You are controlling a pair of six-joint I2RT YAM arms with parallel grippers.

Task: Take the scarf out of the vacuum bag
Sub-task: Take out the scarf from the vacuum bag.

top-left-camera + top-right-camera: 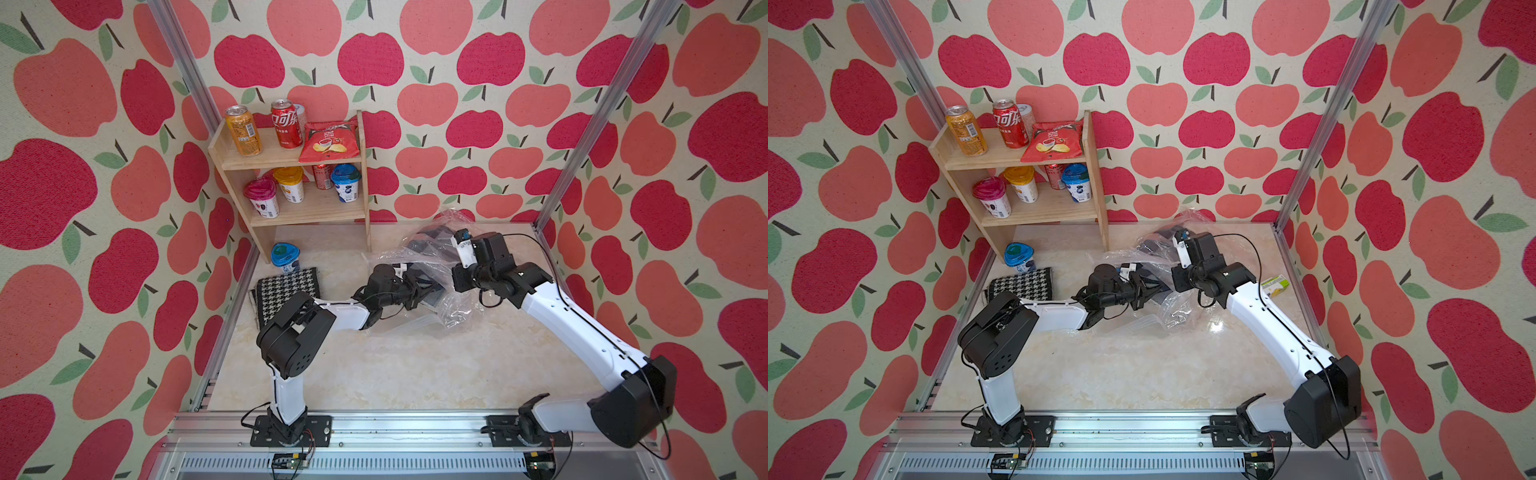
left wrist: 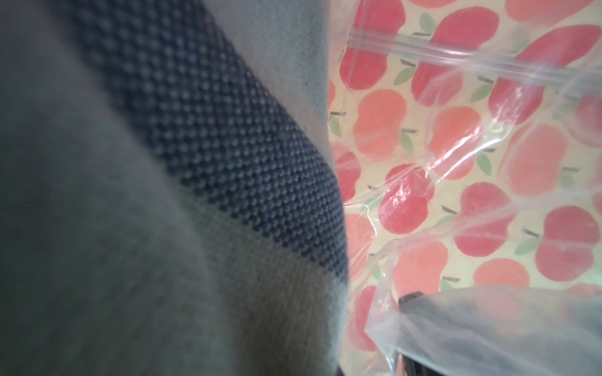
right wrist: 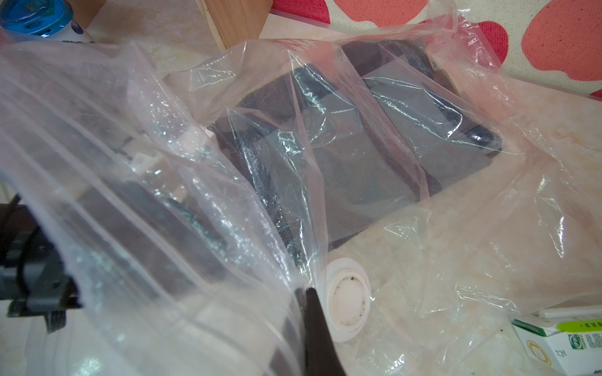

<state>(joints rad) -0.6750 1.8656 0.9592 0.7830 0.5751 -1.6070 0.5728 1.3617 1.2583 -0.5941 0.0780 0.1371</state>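
The vacuum bag [image 1: 453, 309] [image 1: 1179, 309] lies crumpled at the back right of the table, its white valve cap [image 3: 347, 304] facing up. Inside it lies the scarf [image 3: 374, 169] [image 1: 430, 241], grey with a dark dotted stripe. My left gripper [image 1: 430, 286] [image 1: 1156, 286] reaches into the bag's mouth and is shut on the scarf [image 2: 163, 195], whose cloth covers the jaws; one dark finger [image 2: 411, 298] shows behind plastic. My right gripper [image 3: 306, 291] [image 1: 457, 286] is shut on a fold of the bag's upper sheet beside the valve.
A wooden shelf [image 1: 291, 166] with cans, cups and a crisp packet stands at the back left. On the table are a blue-lidded cup [image 1: 286, 255], a folded houndstooth cloth [image 1: 286, 293] by the left arm and a green-and-white carton [image 1: 1275, 286] at the right wall.
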